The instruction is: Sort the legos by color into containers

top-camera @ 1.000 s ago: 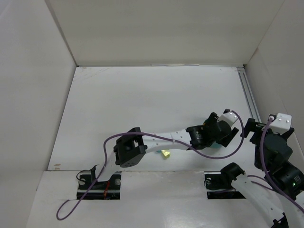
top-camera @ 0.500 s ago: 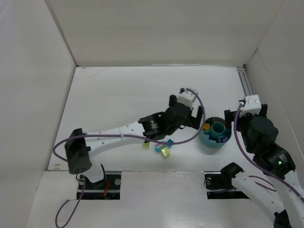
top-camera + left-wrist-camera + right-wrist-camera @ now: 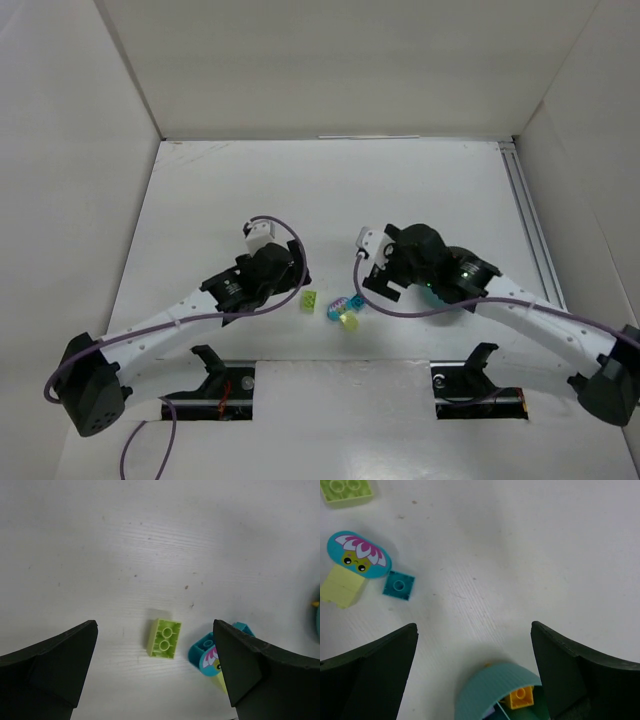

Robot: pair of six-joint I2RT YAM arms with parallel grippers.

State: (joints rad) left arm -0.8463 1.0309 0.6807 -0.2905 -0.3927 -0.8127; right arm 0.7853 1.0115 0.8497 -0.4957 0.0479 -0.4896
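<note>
White table point(image 3: 300, 190), left claw point(image 3: 154, 624) spread wide over lime brick point(image 3: 164, 638), right claw point(image 3: 474, 627) gaping, empty

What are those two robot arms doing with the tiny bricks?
They're sorting bricks by color into a teal bowl. Both grippers are open and empty. The left gripper hovers over a lime green brick; the right gripper hangs near the bowl, which holds an orange brick. A teal flower piece lies loose nearby.
</note>
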